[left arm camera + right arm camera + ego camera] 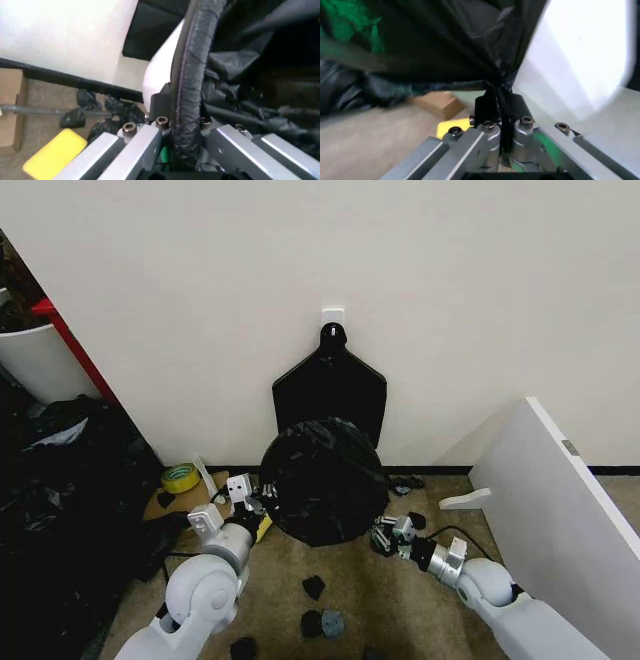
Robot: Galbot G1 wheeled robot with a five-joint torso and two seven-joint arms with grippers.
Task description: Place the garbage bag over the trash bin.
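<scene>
Left gripper (262,505) clamped on the rolled black rim of the garbage bag (322,480), fingers closed tight with the thick twisted edge running up between them in the left wrist view (186,123). Right gripper (384,537) pinched shut on a thin gathered bit of the same bag (445,48), plastic fanning out just above the fingers. Bag stretched over the mouth of the trash bin (162,63), covering it like a crinkly black disc between both grippers, bin tipped on its side with its bottom toward the wall. White bin wall peeking out beside the bag rim in the left wrist view. Flat black dustpan hanging on a white hook (333,315) right behind the bin. Yellow tape roll (180,477) and cardboard (190,500) off to the left by the wall, small black scraps (314,587) scattered on the carpet in front, white board (545,500) leaning on the right.
</scene>
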